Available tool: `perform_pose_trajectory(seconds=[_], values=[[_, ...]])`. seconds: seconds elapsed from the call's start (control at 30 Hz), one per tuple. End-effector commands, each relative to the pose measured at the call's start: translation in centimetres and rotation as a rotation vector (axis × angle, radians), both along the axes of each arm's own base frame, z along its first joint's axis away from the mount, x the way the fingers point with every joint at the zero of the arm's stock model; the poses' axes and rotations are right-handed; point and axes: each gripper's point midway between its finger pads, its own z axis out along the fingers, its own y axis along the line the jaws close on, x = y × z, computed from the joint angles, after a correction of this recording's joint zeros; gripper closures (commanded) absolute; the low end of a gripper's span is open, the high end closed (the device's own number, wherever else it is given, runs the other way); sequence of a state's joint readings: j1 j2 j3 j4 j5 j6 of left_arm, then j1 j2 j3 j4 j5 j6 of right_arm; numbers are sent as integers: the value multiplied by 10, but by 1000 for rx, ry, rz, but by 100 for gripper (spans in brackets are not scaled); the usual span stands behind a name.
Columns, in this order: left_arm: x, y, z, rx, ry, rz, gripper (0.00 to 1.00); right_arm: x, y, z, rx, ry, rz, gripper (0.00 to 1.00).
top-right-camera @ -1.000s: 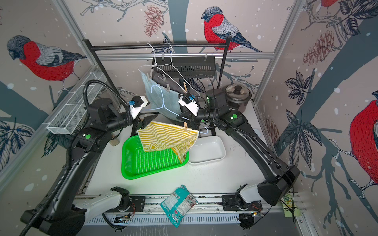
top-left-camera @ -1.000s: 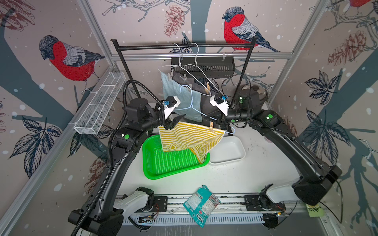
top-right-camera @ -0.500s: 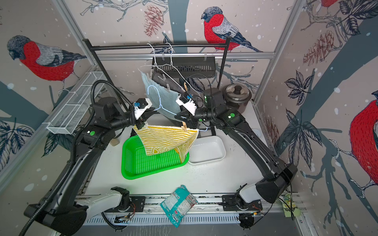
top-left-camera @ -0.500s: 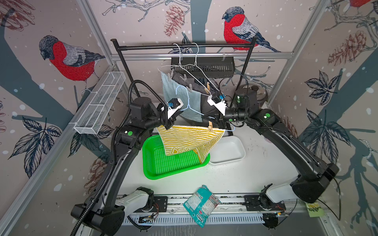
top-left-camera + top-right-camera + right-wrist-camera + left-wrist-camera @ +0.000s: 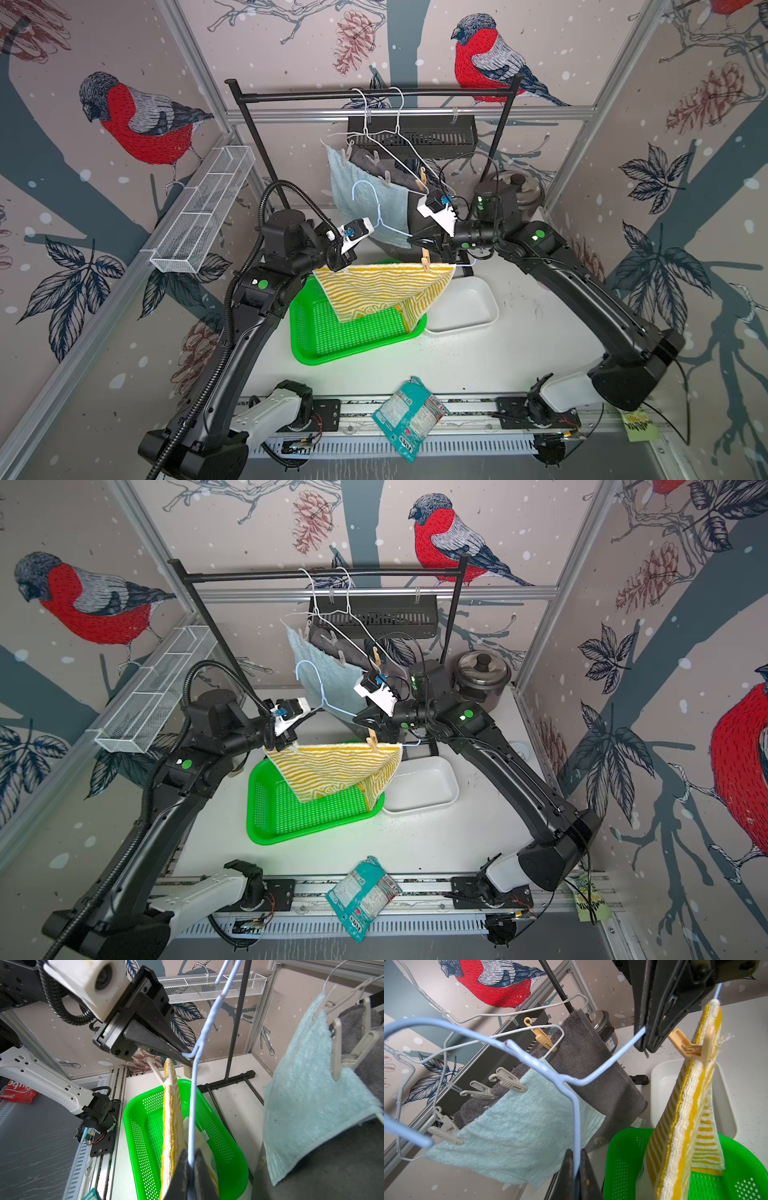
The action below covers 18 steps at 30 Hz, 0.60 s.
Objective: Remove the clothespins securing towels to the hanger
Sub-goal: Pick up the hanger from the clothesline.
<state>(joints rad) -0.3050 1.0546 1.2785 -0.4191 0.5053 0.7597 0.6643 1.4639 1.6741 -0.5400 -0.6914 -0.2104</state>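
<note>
Status: blue hanger [image 5: 378,212] held roughly level above green basket [image 5: 316,345], one arm at each end. Left tool [image 5: 576,1167] pinched shut on the wire. Right tool [image 5: 191,1165] narrow, fingers closed against the wire at the other end. Yellow striped towel [image 5: 374,291] draped over the hanger's lower bar, hanging down over the basket. Tan clothespin [image 5: 424,259] upright on its top edge, just beside right tool. Behind, under black rail [image 5: 374,94]: light blue towel [image 5: 353,187] and dark grey towel [image 5: 591,1059] on white hangers [image 5: 386,141], four clothespins [image 5: 508,1082] clipped on.
</note>
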Motion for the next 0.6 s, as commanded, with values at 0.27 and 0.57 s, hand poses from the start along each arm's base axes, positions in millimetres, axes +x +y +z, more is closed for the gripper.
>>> perform_pose_trajectory(seconds=[0.27,0.57], values=[[5,16,14,63,-140,84,100,-7,-48,62,166,-16,-260,28],[0,17,18,54,-150,84,100,-62,-53,18,114,-30,-154,25]])
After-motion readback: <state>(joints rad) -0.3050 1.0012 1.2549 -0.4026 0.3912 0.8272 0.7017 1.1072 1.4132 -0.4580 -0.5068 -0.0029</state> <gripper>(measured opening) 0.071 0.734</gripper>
